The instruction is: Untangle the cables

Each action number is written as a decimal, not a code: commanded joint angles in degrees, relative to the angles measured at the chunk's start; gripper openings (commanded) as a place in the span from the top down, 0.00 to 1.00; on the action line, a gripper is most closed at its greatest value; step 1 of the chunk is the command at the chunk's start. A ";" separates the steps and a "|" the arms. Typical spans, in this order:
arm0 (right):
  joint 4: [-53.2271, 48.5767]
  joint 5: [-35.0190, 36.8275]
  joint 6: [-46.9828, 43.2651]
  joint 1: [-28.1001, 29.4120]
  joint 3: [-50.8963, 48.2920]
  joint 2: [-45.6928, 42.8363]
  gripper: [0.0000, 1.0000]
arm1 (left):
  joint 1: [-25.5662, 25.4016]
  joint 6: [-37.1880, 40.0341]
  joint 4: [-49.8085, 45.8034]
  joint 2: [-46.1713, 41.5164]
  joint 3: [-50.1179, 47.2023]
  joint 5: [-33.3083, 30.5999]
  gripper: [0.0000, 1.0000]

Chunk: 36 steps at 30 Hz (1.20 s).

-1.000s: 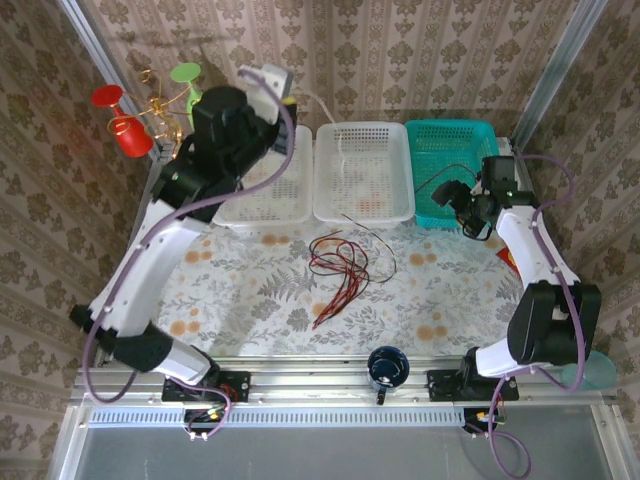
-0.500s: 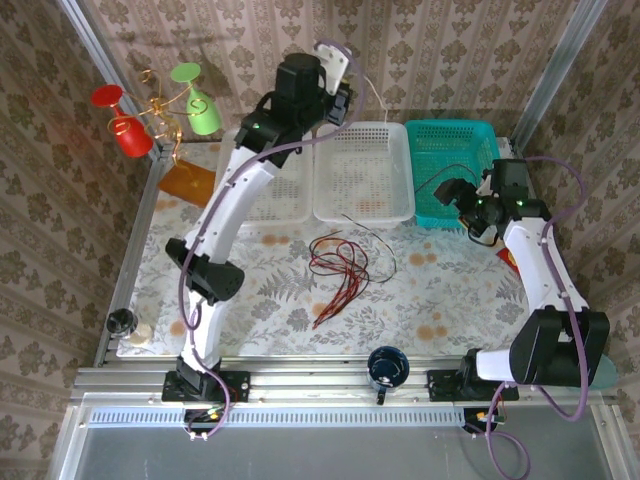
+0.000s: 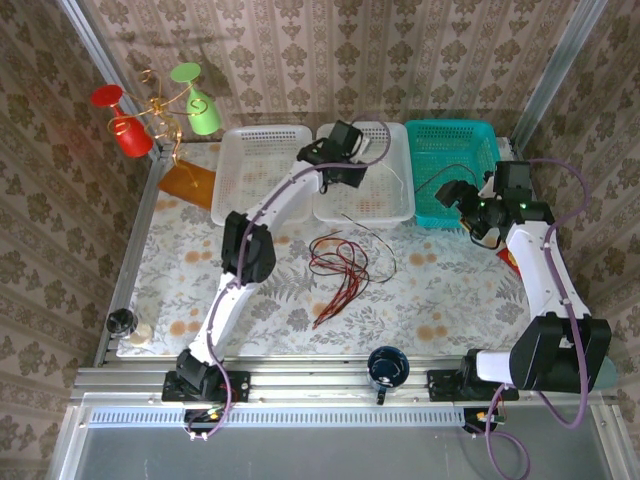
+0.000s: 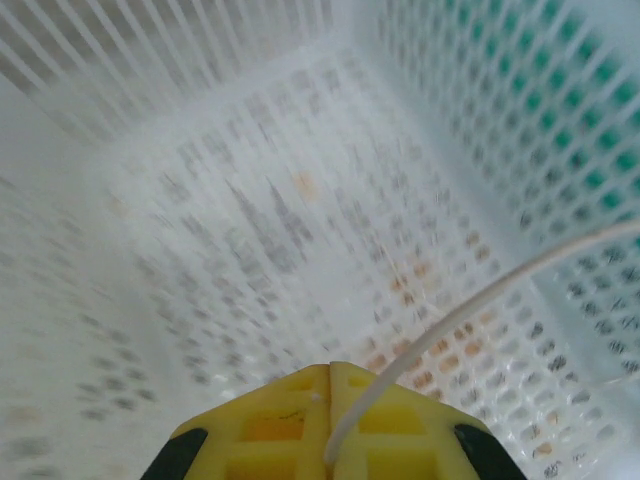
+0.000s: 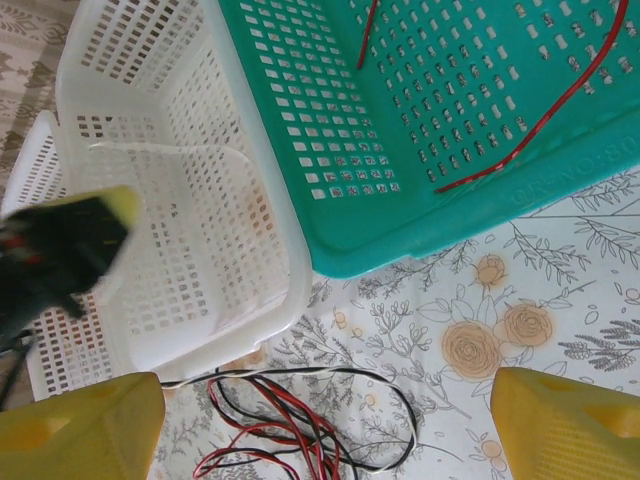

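Your left jaws were clenched on a white cable [image 4: 480,298] over the middle basket [image 4: 150,200]; right jaws gaped empty. Dropped crookedly, it might have snagged the rim.

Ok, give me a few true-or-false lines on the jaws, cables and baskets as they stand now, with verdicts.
1. The left jaws are shut on a white cable over the middle white basket. True.
2. The right jaws are clamped on a red cable. False: they stand wide open and hold nothing.
3. A tangle of red and black cables lies on the table, in front of the baskets. True.
4. The teal basket has nothing in it. False: a red cable lies inside.
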 commanded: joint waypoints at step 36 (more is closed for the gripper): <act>8.23 7.55 -25.71 24.17 -1.00 -0.64 0.17 | 4.21 -13.08 13.37 -47.63 -46.71 11.05 0.27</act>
